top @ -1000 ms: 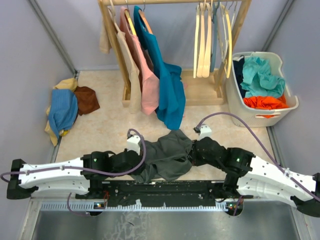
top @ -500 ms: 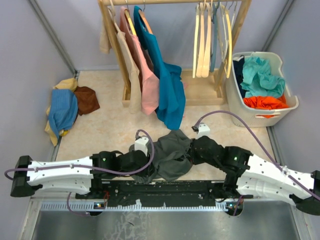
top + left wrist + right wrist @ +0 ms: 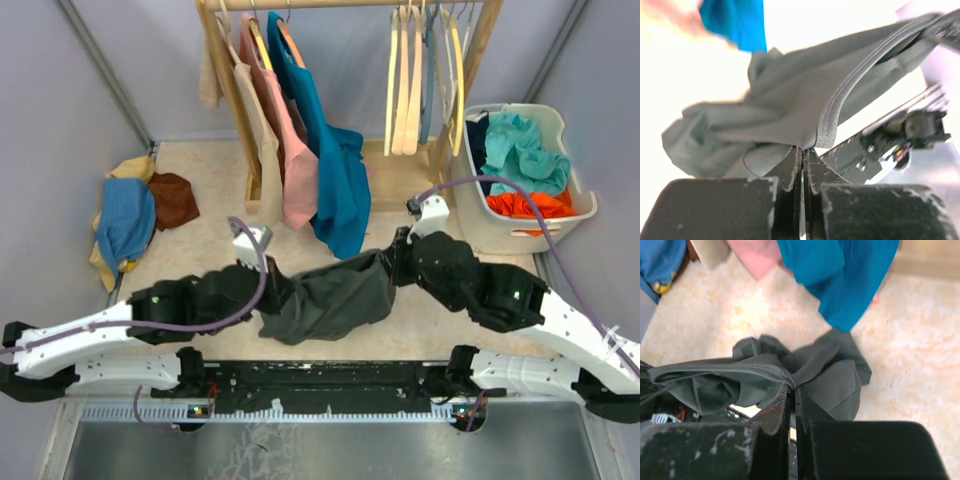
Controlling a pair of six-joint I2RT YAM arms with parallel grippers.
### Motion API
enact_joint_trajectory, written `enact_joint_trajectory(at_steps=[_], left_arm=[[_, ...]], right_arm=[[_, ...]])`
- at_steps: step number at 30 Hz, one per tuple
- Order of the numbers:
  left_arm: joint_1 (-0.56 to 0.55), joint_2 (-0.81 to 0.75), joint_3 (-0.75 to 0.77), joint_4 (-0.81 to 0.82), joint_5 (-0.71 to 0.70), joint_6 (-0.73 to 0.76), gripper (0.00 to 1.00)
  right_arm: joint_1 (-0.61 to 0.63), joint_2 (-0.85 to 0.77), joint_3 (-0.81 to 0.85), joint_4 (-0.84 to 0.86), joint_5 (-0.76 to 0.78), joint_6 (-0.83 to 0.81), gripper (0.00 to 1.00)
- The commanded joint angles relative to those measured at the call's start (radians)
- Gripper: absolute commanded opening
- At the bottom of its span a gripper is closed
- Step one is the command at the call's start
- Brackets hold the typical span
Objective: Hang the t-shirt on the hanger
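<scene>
Dark charcoal-grey cotton t-shirt [image 3: 330, 297] is held stretched between the two hands, over the middle of the desk [image 3: 210, 255] and closer to its near edge. Its left end is gripped by the left hand [image 3: 274, 293], whose fingers are seen in the left wrist view clenched on a stitched hem. Its right end is gripped by the right hand [image 3: 392, 264], whose fingers are pressed together on a bunched, seamed edge in the right wrist view. The cloth sags in loose folds between the two grips; whether the lowest folds touch the desk cannot be told.

At the far edge a wooden clothes rack [image 3: 240, 120] is set. A teal-blue shirt [image 3: 340, 190] and a pink garment [image 3: 298, 185] are hung from it, just beyond the t-shirt. Pale light-wood curved coat hangers [image 3: 405, 85] are hung bare in a cluster at the right of the rail. A white plastic laundry basket [image 3: 482, 215] filled with clothes is placed at the far right corner.
</scene>
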Motion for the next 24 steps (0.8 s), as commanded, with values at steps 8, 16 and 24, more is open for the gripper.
enact_joint_trajectory(at_steps=[8, 16, 24], left_arm=[[0.142, 0.164, 0.653, -0.015, -0.085, 0.534, 0.0], [0.156, 0.281, 0.962, -0.03, -0.031, 0.682, 0.0], [0.156, 0.175, 0.685, -0.138, 0.241, 0.531, 0.0]], right_arm=[[-0.036, 0.306, 0.663, 0.11, 0.158, -0.469, 0.0], [-0.036, 0.361, 0.896, 0.119, 0.078, -0.565, 0.0], [-0.036, 0.115, 0.387, 0.078, -0.055, -0.357, 0.0]])
